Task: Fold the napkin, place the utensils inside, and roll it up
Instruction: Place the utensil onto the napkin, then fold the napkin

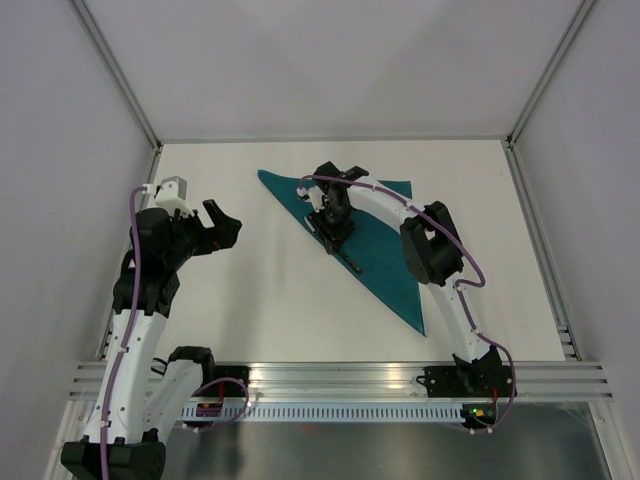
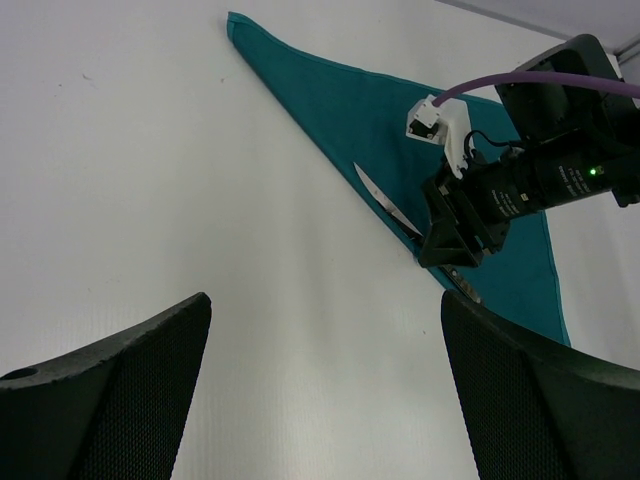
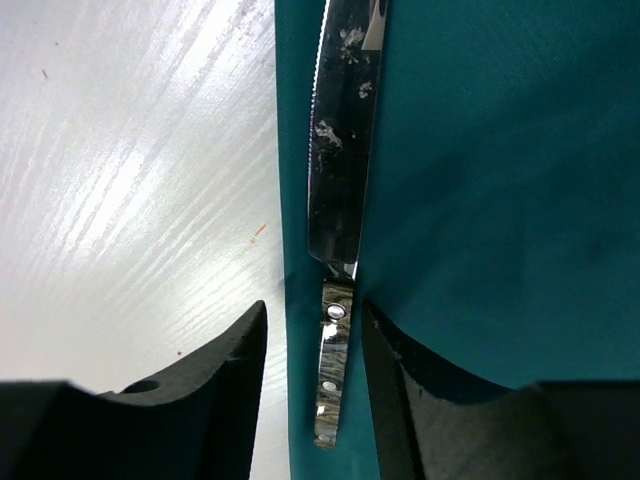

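Napkin (image 1: pixel 382 265) is folded into a triangle, sitting right of centre on the table (image 1: pixel 260 300). Off to its left, the left gripper (image 1: pixel 224 220) hangs over bare tabletop, jaws spread wide, holding nothing. The knife (image 3: pixel 345 200) lies along the napkin's long edge. The right gripper (image 3: pixel 313 310) straddles its handle, fingers slightly apart, not clamping.

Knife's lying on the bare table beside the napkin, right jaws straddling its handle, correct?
Not quite: the knife lies on the napkin, inside its edge, as the right wrist view shows. The jaws of the right gripper do straddle its handle.
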Available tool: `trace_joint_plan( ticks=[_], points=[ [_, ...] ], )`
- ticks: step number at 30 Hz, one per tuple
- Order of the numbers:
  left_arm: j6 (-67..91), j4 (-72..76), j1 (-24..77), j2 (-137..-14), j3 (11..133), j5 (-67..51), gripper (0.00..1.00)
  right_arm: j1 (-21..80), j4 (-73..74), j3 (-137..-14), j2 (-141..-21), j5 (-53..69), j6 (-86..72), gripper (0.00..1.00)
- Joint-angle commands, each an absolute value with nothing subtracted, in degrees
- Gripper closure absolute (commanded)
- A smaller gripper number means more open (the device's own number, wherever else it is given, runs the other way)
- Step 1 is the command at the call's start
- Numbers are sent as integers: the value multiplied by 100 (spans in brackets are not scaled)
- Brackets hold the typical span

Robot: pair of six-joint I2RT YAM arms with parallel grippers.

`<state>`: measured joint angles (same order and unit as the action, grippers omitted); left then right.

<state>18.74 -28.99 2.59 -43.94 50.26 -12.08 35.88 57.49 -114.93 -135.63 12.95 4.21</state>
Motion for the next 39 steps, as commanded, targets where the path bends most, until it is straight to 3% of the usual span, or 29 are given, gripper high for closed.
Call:
trace_joint_plan(
  ticks=[1, 10, 13, 19, 23, 27, 39],
  points=[
    [2249, -2725, 220, -4289, 5054, -1063, 0, 3577, 5704, -11408, -13210, 984, 237, 50],
    [2663, -1671, 255, -4201, 4957, -2126, 0, 3358, 5617, -11461, -12227, 1248, 176, 44],
    [2593, -1284, 666, -4184, 4852, -1857, 1, 2964, 5415, -11470, -11813, 1370, 97, 43],
    [1724, -362, 3292, -4771, 4518, 65, 1, 1557, 5125, -11242, -11251, 1872, 79, 44],
    [810, 429, 5118, -5998, 4403, 1027, 3, 906, 4808, -10899, -10829, 1916, 193, 43],
    [19, 1343, 6280, -7091, 4351, 1599, 8, 231, 4632, -10591, -10714, 2293, 167, 44],
    [-1255, 4137, 8191, -10018, 4815, 2188, 11, -668, 4140, -10063, -10661, 2566, 132, 47]
  ],
)
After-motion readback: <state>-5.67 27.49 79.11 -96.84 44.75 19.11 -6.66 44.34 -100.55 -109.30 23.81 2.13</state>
